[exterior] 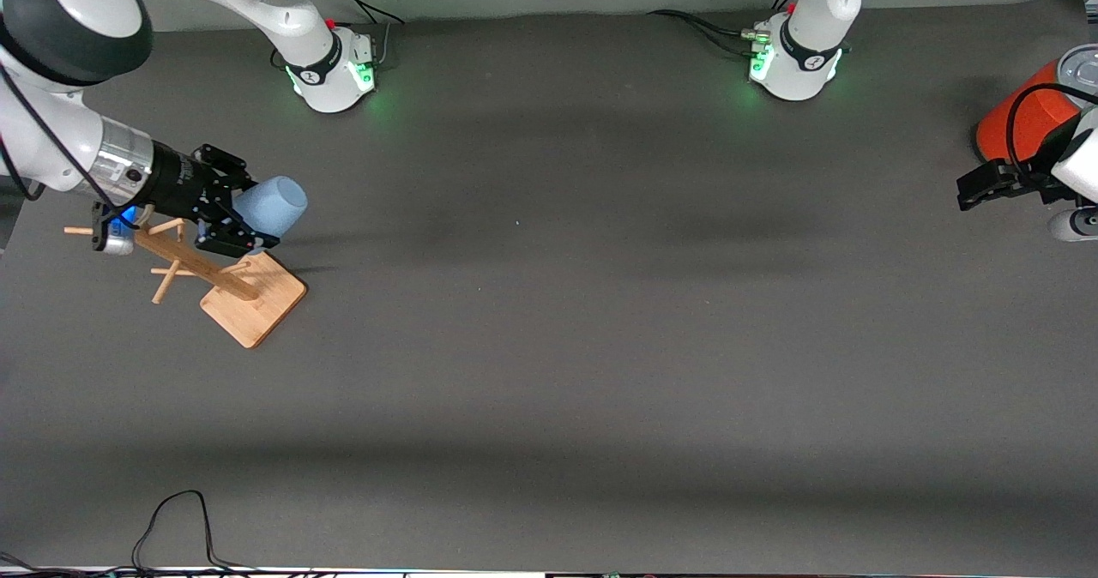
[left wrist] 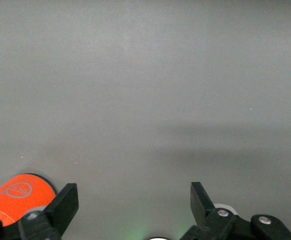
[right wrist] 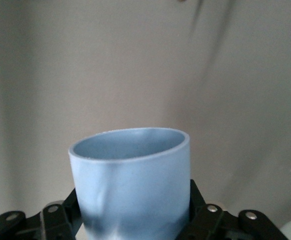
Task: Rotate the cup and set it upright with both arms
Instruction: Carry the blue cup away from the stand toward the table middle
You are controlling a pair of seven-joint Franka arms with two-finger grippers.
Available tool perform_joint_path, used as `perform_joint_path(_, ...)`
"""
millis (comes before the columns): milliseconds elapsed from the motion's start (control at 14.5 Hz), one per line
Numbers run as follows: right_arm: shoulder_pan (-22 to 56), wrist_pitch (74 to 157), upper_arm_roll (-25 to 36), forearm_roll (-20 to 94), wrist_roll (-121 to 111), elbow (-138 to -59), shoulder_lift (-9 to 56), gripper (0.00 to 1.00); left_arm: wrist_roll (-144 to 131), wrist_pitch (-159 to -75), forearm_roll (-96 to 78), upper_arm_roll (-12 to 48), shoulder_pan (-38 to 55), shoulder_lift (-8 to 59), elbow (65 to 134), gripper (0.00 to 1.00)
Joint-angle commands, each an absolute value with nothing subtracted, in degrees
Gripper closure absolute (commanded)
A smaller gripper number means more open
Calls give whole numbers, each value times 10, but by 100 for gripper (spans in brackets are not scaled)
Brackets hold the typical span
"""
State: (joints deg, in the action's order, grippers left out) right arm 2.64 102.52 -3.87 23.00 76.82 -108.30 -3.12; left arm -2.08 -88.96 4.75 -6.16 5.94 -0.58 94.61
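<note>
Your right hand pinches the pale-blue cup in the air at the right arm's end of the tabletop, fingers pressed against its sides. The cup juts out past the fingertips, lying roughly on its side. Seen from the right wrist, the cup sits between the two fingers with one round end facing outward. Cup and hand hang over a wooden peg rack standing on its square base. Your left hand waits spread wide and empty at the left arm's end, just beside an orange can.
</note>
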Motion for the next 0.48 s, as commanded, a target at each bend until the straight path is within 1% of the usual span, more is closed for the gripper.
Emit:
perform_joint_path(0,24,1060,-104,215,838,-1049,9,35,-18,-881,54,-66,67,0,932,0)
perform_joint_path(207,25,1137,-169,199,912,-1045,39,35,-18,-881,54,-66,66,0,932,0)
perform_joint_path(275,26,1159,-195,173,945,-1035,59,35,-18,-881,54,-66,66,0,932,0)
perform_joint_path(413,27,1170,-264,85,1018,-1003,113,35,-18,-882,54,-66,66,1,933,0)
